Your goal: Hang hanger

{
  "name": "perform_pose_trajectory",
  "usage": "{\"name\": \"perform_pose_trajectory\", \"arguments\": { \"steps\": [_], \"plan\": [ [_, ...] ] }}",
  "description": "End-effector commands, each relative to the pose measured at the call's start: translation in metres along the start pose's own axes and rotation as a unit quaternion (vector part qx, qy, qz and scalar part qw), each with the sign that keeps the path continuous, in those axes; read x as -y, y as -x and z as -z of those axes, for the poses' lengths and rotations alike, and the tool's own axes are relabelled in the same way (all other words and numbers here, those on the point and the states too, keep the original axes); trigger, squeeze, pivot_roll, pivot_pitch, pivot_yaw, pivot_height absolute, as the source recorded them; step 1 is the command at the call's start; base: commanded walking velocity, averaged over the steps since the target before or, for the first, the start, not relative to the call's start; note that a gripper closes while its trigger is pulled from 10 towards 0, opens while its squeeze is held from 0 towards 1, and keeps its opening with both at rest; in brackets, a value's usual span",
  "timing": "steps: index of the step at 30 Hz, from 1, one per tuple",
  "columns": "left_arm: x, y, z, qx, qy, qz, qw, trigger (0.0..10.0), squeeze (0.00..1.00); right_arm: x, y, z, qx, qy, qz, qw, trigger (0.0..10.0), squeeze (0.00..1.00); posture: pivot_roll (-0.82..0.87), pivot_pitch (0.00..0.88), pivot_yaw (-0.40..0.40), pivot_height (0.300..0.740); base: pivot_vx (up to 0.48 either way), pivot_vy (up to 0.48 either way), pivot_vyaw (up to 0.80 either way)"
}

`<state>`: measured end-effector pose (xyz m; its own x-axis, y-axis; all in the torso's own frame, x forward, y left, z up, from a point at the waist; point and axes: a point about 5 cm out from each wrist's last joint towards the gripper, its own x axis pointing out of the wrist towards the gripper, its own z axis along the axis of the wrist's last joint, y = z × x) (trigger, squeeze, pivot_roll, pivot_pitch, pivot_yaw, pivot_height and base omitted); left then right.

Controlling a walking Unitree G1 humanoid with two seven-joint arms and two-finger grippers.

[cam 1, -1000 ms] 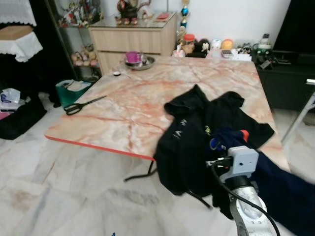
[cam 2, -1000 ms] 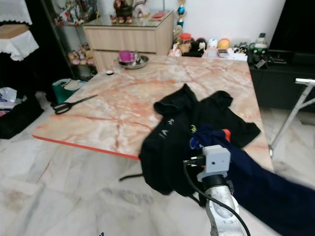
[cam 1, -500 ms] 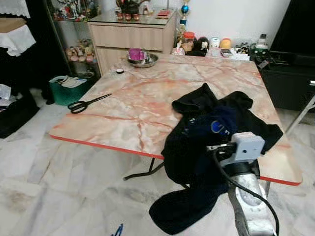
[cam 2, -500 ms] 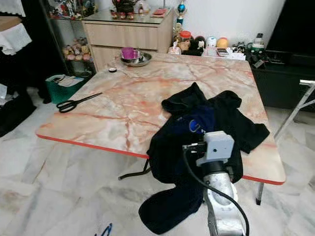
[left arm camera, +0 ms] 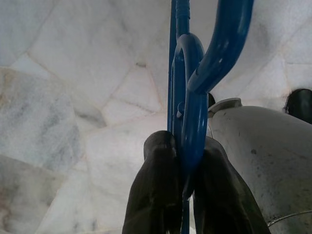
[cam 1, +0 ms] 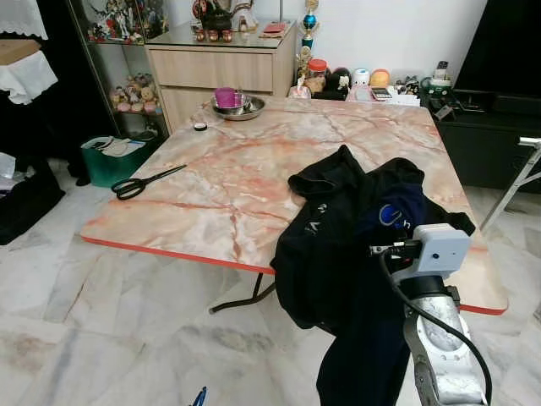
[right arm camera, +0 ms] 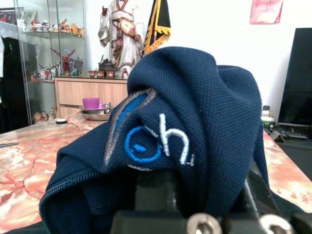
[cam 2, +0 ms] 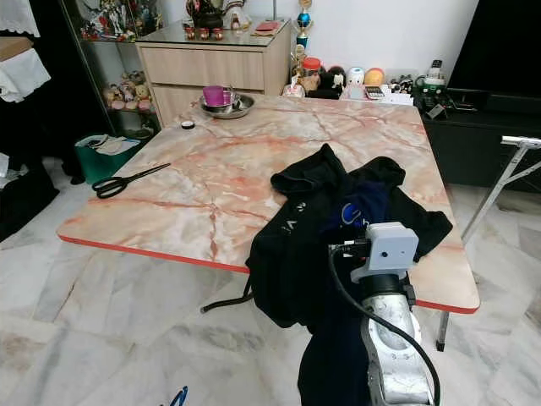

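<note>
A blue plastic hanger (left arm camera: 194, 92) is pinched at its hook between the two black fingers of my left gripper (left arm camera: 186, 148), low over the marble floor; its tip peeks in at the bottom of the left eye view as the blue hanger (cam 1: 199, 395). My right gripper (right arm camera: 202, 195) is shut on a bunched navy shirt (right arm camera: 180, 126) with a blue and white logo. That navy shirt (cam 1: 396, 216) is held up at the table's near right edge, and its lower part hangs down toward the floor. A black garment (cam 1: 325, 245) lies under it, drooping over the table's front edge.
The marble-topped table (cam 1: 228, 169) carries black scissors (cam 1: 145, 181) at its left and a metal bowl with a purple cup (cam 1: 237, 103) at the back. A wooden cabinet (cam 1: 224, 63) and a green bin (cam 1: 114, 156) stand behind. A metal frame leg (cam 1: 522, 173) is at right.
The right gripper has raised the navy shirt, which half a second ago swung out to the left and now hangs straight below the wrist. The camera has shifted slightly.
</note>
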<state>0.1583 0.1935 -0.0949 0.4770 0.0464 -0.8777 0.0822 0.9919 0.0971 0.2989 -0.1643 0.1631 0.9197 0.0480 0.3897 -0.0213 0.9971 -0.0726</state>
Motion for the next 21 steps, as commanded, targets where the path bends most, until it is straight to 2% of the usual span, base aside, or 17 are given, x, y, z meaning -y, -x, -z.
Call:
{"name": "perform_pose_trajectory", "arguments": {
  "steps": [1,6,8,9,12,14,16,17,19,21],
  "plan": [
    [0.002,0.002,0.014,-0.016,-0.002,0.008,1.000,10.0,0.00,-0.003,-0.006,-0.013,0.029,0.001,-0.003,1.000,10.0,0.00,0.12,0.014,0.016,0.740,0.255,0.000,0.00],
    [-0.003,0.003,0.020,-0.017,-0.002,0.005,1.000,10.0,0.00,-0.004,-0.008,-0.016,0.033,0.001,-0.004,0.999,10.0,0.00,0.11,0.009,0.020,0.740,0.281,0.000,0.00],
    [-0.011,0.005,0.024,-0.018,0.011,-0.007,1.000,10.0,0.00,0.000,-0.011,-0.021,0.040,0.007,-0.002,0.999,10.0,0.00,0.11,0.004,0.019,0.740,0.307,0.000,0.00],
    [-0.025,0.007,0.024,-0.020,0.014,-0.014,1.000,10.0,0.00,0.003,-0.014,-0.024,0.044,0.008,-0.001,0.999,10.0,0.00,0.11,0.003,0.019,0.740,0.307,0.000,0.00],
    [-0.046,0.011,0.029,-0.026,0.014,-0.024,0.999,10.0,0.00,0.005,-0.020,-0.029,0.052,0.010,-0.001,0.999,10.0,0.00,0.11,0.000,0.017,0.740,0.307,0.000,0.00],
    [-0.059,0.017,0.042,-0.035,0.018,-0.031,0.999,10.0,0.00,0.005,-0.028,-0.037,0.064,0.014,-0.010,0.998,10.0,0.00,0.11,0.000,0.016,0.740,0.313,0.000,0.00],
    [-0.063,0.019,0.047,-0.038,0.020,-0.034,0.998,10.0,0.00,0.005,-0.035,-0.043,0.075,0.020,-0.017,0.997,10.0,0.00,0.11,0.000,0.016,0.740,0.319,0.000,0.00],
    [-0.068,0.021,0.050,-0.041,0.022,-0.036,0.998,10.0,0.00,0.006,-0.043,-0.052,0.089,0.026,-0.022,0.995,10.0,0.00,0.11,0.000,0.016,0.740,0.322,0.000,0.00],
    [-0.069,0.022,0.054,-0.044,0.024,-0.035,0.998,10.0,0.00,0.011,-0.058,-0.062,0.099,0.036,-0.020,0.994,10.0,0.00,0.11,0.000,0.017,0.740,0.332,0.000,0.00],
    [-0.067,0.022,0.054,-0.045,0.025,-0.035,0.998,10.0,0.00,0.014,-0.065,-0.067,0.106,0.038,-0.017,0.993,10.0,0.00,0.11,0.000,0.016,0.740,0.345,0.000,0.00]
  ]
}}
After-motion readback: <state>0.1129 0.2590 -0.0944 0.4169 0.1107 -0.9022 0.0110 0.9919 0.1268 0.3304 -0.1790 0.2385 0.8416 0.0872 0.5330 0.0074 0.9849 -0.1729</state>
